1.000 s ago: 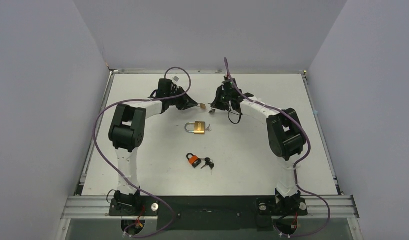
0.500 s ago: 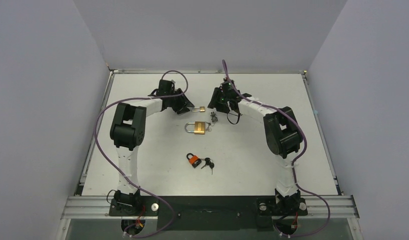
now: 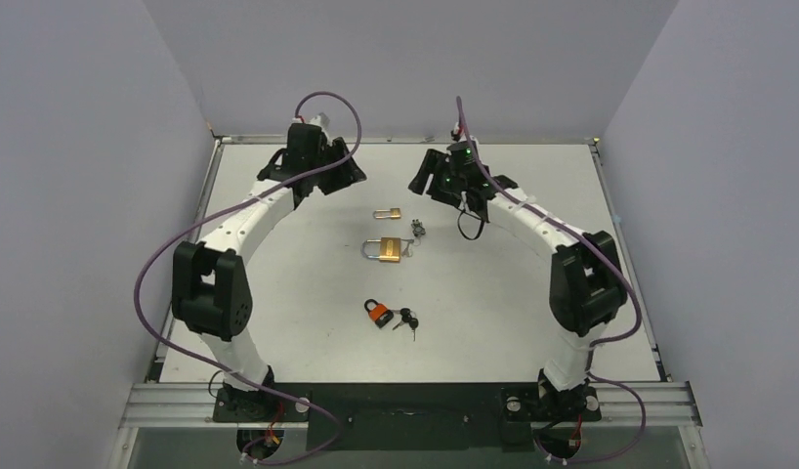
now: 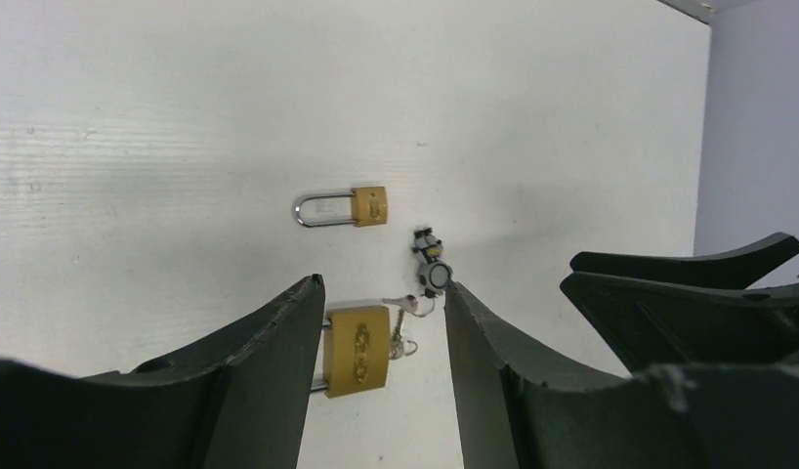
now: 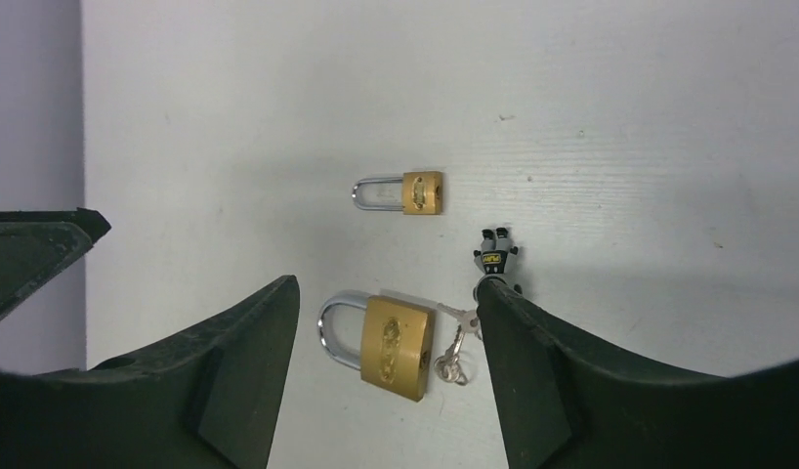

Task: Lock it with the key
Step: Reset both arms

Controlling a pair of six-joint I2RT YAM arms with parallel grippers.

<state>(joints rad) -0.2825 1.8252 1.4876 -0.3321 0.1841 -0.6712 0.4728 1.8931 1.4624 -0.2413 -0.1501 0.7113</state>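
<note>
A small brass padlock (image 3: 387, 213) (image 4: 347, 207) (image 5: 405, 192) lies on the white table with its shackle pushed in. Just to its right lies a small grey toy figure (image 3: 417, 230) (image 4: 433, 264) (image 5: 495, 256), apart from the lock. My left gripper (image 3: 349, 174) (image 4: 383, 285) hangs open and empty above and to the left of them. On the other side my right gripper (image 3: 423, 181) (image 5: 386, 285) is raised, open and empty too.
A larger brass padlock (image 3: 385, 250) (image 4: 357, 349) (image 5: 386, 342) with silver keys (image 3: 407, 249) (image 5: 452, 342) lies just nearer. Closer to the arm bases sit an orange padlock (image 3: 378, 313) and its black keys (image 3: 406, 319). Grey walls enclose the table (image 3: 532, 322).
Both grippers were shut, left on the small padlock and right on the toy figure. They have opened, risen and drawn back apart. Padlock and figure now lie on the table.
</note>
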